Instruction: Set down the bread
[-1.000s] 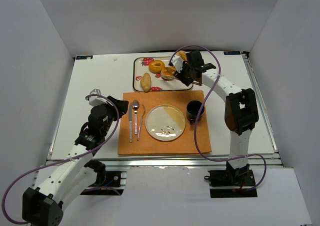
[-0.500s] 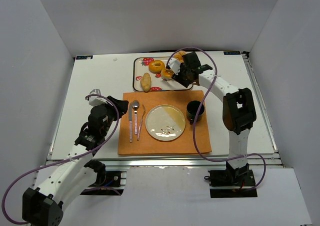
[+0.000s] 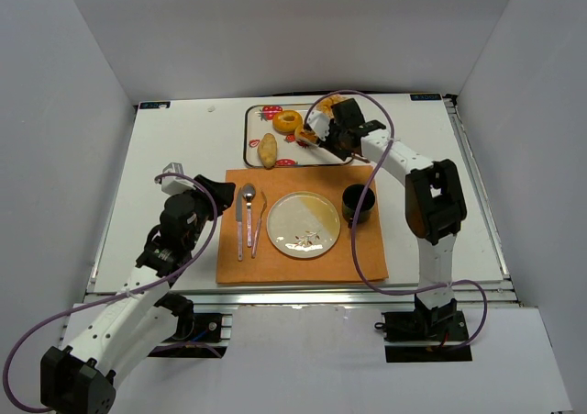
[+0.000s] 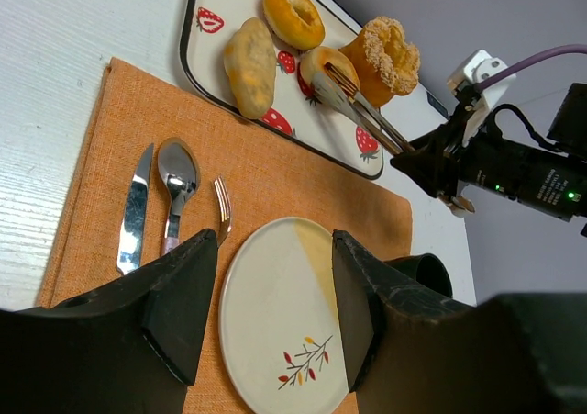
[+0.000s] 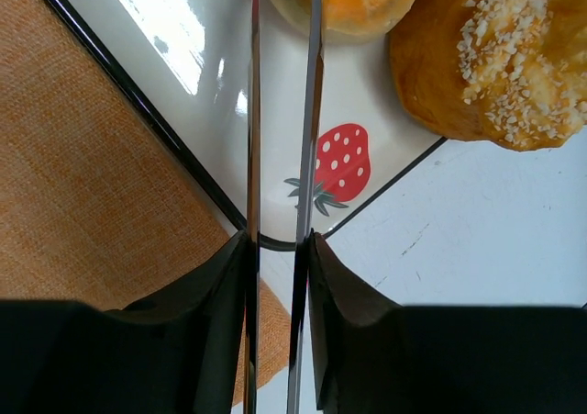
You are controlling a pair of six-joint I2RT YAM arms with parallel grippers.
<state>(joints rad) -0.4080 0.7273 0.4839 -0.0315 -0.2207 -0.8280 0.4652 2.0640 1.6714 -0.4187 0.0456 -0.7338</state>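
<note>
The bread (image 4: 323, 63), a small golden-brown ring, lies on the strawberry tray (image 4: 204, 72); it also shows in the top view (image 3: 305, 137) and the right wrist view (image 5: 362, 1). My right gripper (image 5: 275, 249) is shut on metal tongs (image 5: 312, 111), over the tray's near right corner (image 3: 337, 131). The tong tips (image 4: 337, 82) lie on the ring; I cannot tell whether they pinch it. My left gripper (image 4: 271, 313) is open and empty, held above the placemat's left side (image 3: 215, 198).
The tray also holds a brighter yellow-orange ring (image 3: 287, 121), an oval roll (image 3: 267, 150) and a sugared bun (image 5: 486, 56). The orange placemat (image 3: 367, 258) carries a plate (image 3: 303, 224), a black cup (image 3: 356, 203), a knife (image 3: 239, 221), a spoon (image 3: 249, 210) and a fork (image 3: 258, 226).
My right gripper has come down a little, with the tongs over the brown ring. The left arm has barely moved.
</note>
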